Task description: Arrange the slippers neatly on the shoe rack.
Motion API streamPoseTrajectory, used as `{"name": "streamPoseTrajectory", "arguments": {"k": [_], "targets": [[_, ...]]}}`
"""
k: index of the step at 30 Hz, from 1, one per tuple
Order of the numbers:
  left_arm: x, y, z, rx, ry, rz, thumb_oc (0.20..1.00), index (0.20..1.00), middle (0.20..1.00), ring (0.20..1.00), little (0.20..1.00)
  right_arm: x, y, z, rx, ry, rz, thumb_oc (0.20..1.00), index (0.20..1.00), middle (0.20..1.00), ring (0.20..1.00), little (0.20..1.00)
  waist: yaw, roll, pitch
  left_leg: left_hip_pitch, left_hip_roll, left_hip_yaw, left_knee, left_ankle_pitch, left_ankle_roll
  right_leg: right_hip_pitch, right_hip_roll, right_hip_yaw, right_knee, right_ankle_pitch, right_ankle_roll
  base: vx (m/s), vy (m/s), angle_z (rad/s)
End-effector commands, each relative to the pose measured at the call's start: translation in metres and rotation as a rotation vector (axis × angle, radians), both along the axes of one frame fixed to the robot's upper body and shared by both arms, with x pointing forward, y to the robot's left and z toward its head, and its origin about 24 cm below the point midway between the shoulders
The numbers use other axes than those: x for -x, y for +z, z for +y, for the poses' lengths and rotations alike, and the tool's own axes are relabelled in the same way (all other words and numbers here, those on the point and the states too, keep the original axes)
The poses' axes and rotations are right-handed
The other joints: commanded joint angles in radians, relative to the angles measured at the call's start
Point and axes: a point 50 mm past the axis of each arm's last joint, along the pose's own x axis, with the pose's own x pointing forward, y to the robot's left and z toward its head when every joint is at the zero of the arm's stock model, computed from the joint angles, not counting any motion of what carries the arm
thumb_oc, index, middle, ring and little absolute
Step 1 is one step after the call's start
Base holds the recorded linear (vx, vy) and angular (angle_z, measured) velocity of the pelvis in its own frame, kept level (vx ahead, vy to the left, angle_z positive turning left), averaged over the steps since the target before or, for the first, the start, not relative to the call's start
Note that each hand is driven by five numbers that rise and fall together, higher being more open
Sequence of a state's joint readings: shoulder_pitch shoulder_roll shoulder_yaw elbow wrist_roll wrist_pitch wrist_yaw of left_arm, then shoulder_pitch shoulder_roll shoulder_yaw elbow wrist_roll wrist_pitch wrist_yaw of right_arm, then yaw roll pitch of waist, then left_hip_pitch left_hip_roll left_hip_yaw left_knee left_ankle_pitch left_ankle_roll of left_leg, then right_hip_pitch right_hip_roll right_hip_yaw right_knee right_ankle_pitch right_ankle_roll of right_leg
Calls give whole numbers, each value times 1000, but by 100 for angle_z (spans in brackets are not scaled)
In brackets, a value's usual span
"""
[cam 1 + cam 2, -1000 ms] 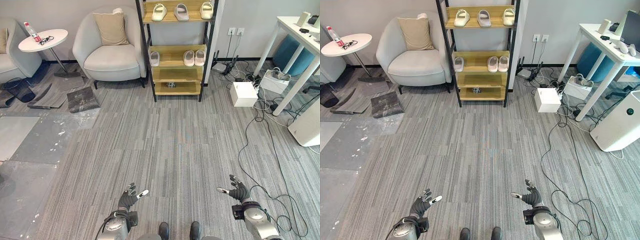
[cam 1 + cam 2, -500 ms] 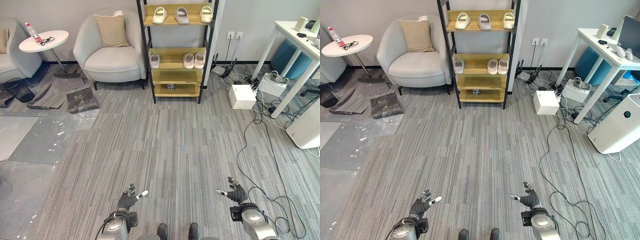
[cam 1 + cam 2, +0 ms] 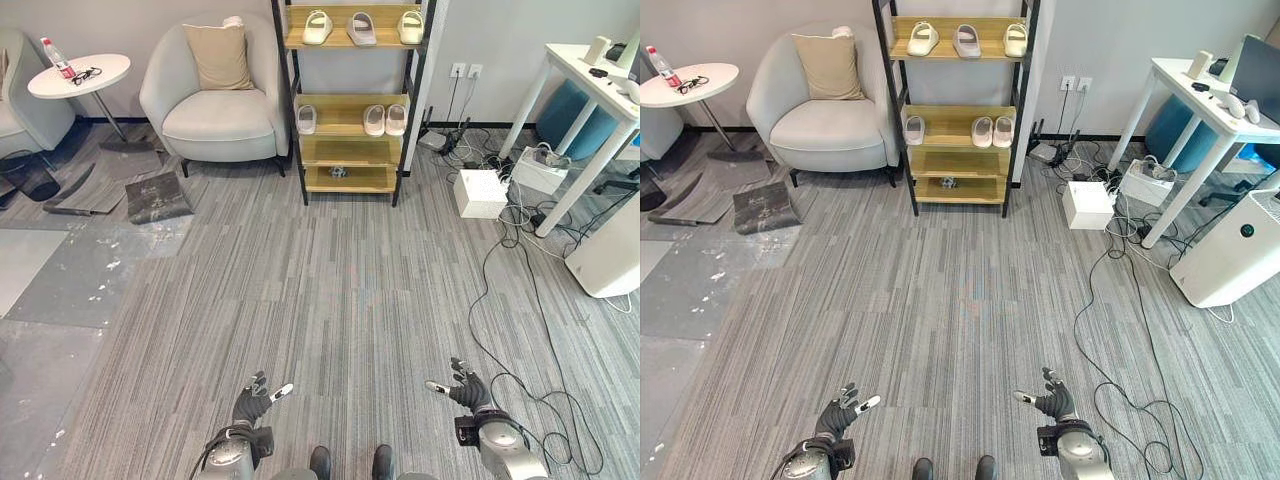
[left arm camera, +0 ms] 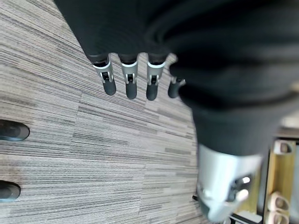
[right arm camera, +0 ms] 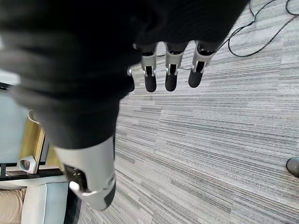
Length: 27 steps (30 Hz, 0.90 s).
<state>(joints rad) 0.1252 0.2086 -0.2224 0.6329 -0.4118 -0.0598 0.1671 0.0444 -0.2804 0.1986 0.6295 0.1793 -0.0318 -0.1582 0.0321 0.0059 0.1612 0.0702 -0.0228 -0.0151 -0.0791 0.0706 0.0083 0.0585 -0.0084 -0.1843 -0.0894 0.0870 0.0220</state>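
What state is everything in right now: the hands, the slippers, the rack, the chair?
Left hand: open, empty, low over the carpet.
Right hand: open, empty, low over the carpet.
Top-shelf slippers: three, spaced apart, upright.
Middle-shelf slippers: a close pair, with a single apart at the left.
Rack: standing, lower shelves nearly bare.
Armchair: unoccupied, with a cushion against its back.

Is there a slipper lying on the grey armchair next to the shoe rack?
No, the armchair holds a tan cushion only; the slippers sit on the shoe rack shelves.
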Motion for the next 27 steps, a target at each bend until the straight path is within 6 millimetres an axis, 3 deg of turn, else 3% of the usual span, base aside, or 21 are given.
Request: {"name": "streamPoseTrajectory", "arguments": {"k": [1,9,13,14,17,21,24,26,27], "targets": [[-15,9,13,-48,25,-60,1000,1000,1000,1000,1000,-18,15,7,-15,44,-88,1000,1000,1000,1000,1000,-5,-31,10,-4,36,-66,-8,-82,-48,40,-92,-1,2,-131,88,0,0,0],[-20,15,25,-69,99,-92,1000,1000,1000,1000,1000,-43,33,9,-4,55,-178,1000,1000,1000,1000,1000,16,-48,58,-71,1,-64,41,-97,-21,-2,-123,0,13,-105,106,-10,77,-4],[-23,19,32,-96,90,-107,1000,1000,1000,1000,1000,-44,37,-5,19,0,-195,1000,1000,1000,1000,1000,16,-42,73,-85,-29,-61,71,-126,17,-103,-173,17,220,-124,135,22,214,-3],[-22,21,38,-114,90,-116,1000,1000,1000,1000,1000,-44,40,-16,35,-36,-205,1000,1000,1000,1000,1000,8,-33,103,-55,-40,-54,70,-140,39,-185,-200,30,406,-67,141,52,250,-9],[-22,23,42,-117,109,-127,1000,1000,1000,1000,1000,-41,39,-22,35,-68,-203,1000,1000,1000,1000,1000,5,-32,118,-23,-36,-54,57,-152,38,-248,-202,16,432,-56,130,116,88,-14],[-27,26,45,-117,112,-142,1000,1000,1000,1000,1000,-43,44,-33,57,-89,-214,1000,1000,1000,1000,1000,-20,-41,143,42,-32,-58,29,-182,27,-314,-180,-31,283,-14,137,234,-30,-12],[-33,29,45,-122,109,-154,1000,1000,1000,1000,1000,-38,42,-41,70,-128,-207,1000,1000,1000,1000,1000,-47,-52,138,102,-36,-66,29,-223,19,-343,-157,-107,167,24,146,340,-78,1],[-34,26,41,-122,69,-142,1000,1000,1000,1000,1000,-26,38,-51,83,-156,-179,1000,1000,1000,1000,1000,-67,-44,121,151,-20,-85,57,-270,-1,-312,-130,-103,150,3,125,483,-139,32],[-34,27,41,-122,69,-142,1000,1000,1000,1000,1000,-26,38,-51,83,-156,-179,1000,1000,1000,1000,1000,-69,-47,120,148,-23,-87,57,-267,0,-313,-133,-103,148,5,126,424,-134,66]]}}
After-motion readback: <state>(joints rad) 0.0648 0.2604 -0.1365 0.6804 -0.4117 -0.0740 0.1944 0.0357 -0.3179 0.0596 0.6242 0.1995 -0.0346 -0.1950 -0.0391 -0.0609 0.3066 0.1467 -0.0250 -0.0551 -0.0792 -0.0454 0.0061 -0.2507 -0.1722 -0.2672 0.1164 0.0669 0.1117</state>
